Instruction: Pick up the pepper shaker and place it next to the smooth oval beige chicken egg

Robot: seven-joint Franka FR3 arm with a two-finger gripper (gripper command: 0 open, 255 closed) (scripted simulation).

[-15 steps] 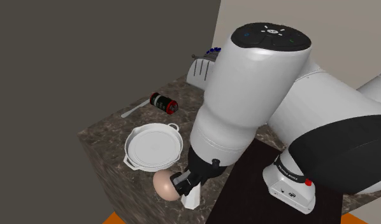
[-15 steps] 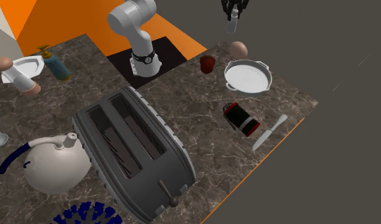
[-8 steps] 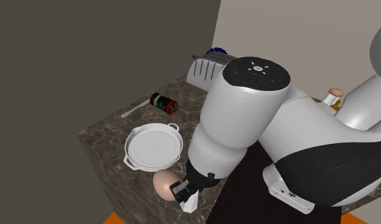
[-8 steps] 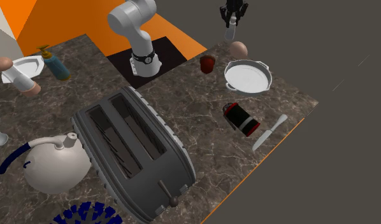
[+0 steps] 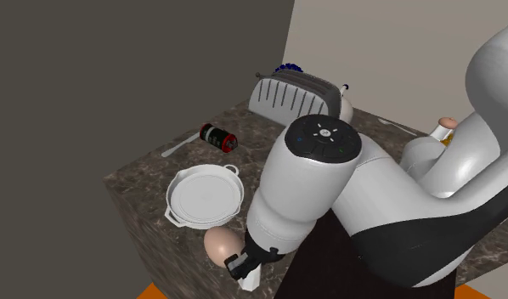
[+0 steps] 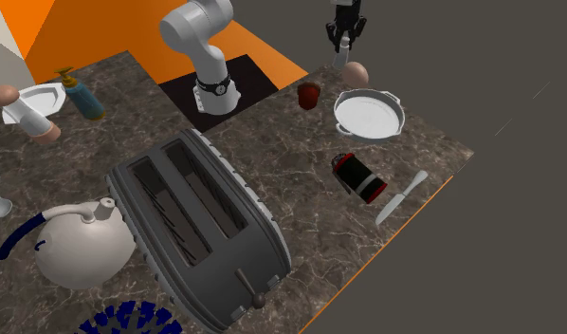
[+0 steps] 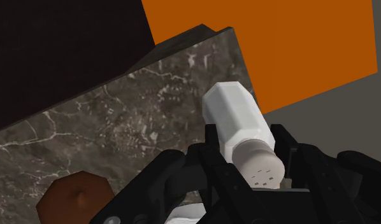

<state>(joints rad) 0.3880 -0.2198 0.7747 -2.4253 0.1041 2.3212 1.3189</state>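
The hand (image 6: 345,31) is low at the edge of the dark marbled surface (image 6: 301,161), and it is clamped on the white pepper shaker (image 7: 239,127). The wrist view is plain on that: both black fingers (image 7: 211,149) press the shaker's faceted sides, with the holed cap nearest the camera and the body pointing out toward the surface's corner and the orange floor (image 7: 291,44) beyond.

In the second exterior view the shaker (image 6: 340,60) hangs under the hand, just beside the beige egg (image 6: 356,73). Whether its base touches the surface, I cannot tell. From the shoulder, the hand (image 5: 246,265) sits right next to the egg (image 5: 218,244), and a bit of white shaker (image 5: 256,274) shows below it.

Beyond the egg lies a white pan (image 6: 369,112), and a small red cup (image 6: 309,95) stands near it on the stand's side. A black-and-red can (image 6: 358,176) lies on its side further along, with a knife (image 6: 402,197) by the edge. A big grey toaster (image 6: 201,228) takes up the middle.
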